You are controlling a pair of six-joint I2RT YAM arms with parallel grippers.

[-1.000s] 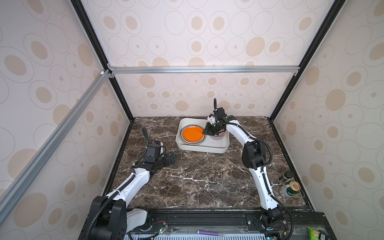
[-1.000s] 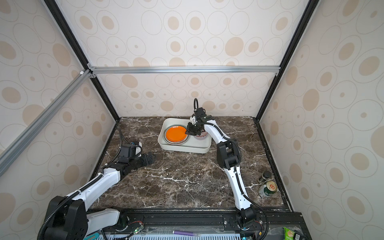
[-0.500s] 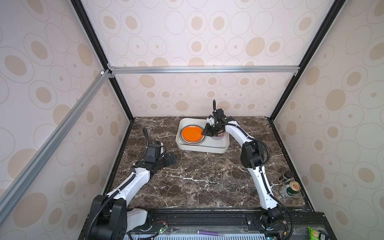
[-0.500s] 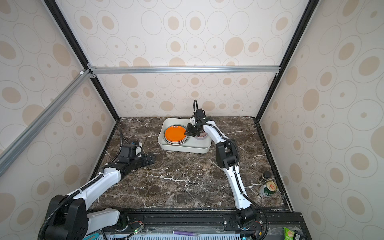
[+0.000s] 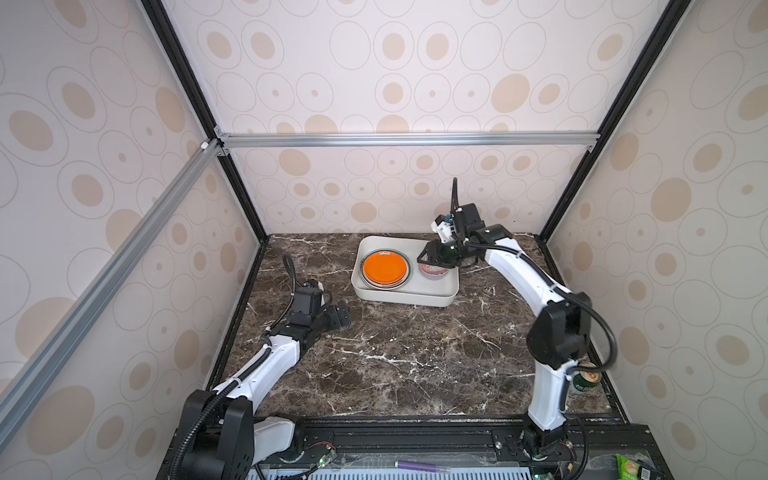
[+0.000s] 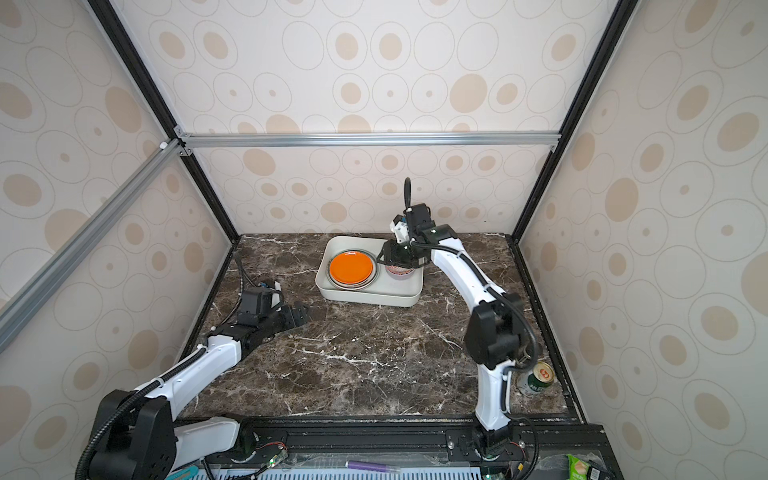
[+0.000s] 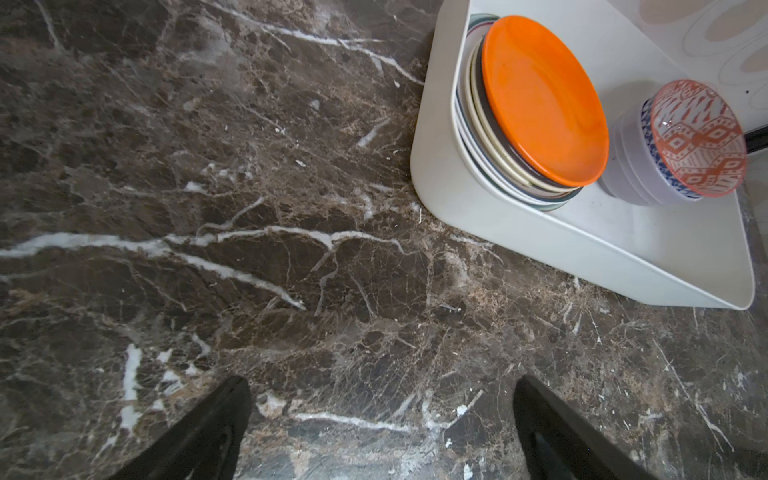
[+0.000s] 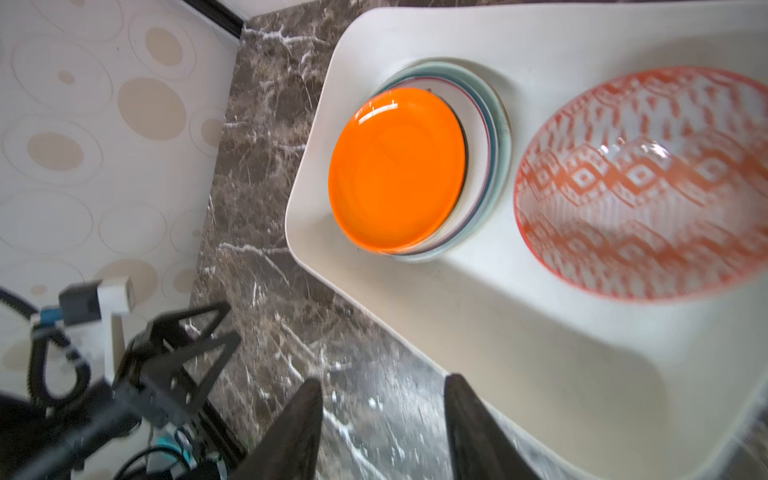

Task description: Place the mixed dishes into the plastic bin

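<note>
A white plastic bin [image 5: 403, 297] is sitting toward the back of the dark marbled surface [image 5: 395, 357], already holding the dishes. A stack of plates [image 7: 473, 124] is resting at its left end, with an orange plate [image 5: 384, 267] lying on top and the rims of paler plates showing underneath, while a red-and-white patterned bowl [image 7: 698, 139] is sitting inside a lavender bowl [image 7: 625, 166] just beside the stack, toward the bin's right end. The right hand [image 5: 436, 259] is hovering directly over the two bowls in both top views, covering most of them. Its wrist view is showing its two dark fingers [image 8: 478, 432] standing apart with nothing between them, the patterned bowl lying beyond their tips and out of their grip. The left hand [image 5: 338, 313] is lying low at the left side of the surface, well apart from the bin, its fingers [image 7: 199, 436] spread wide and gripping nothing, with only bare marble between them. A green can [image 6: 538, 378] is standing near the front right corner of the surface, partly hidden behind the right arm's elbow.
</note>
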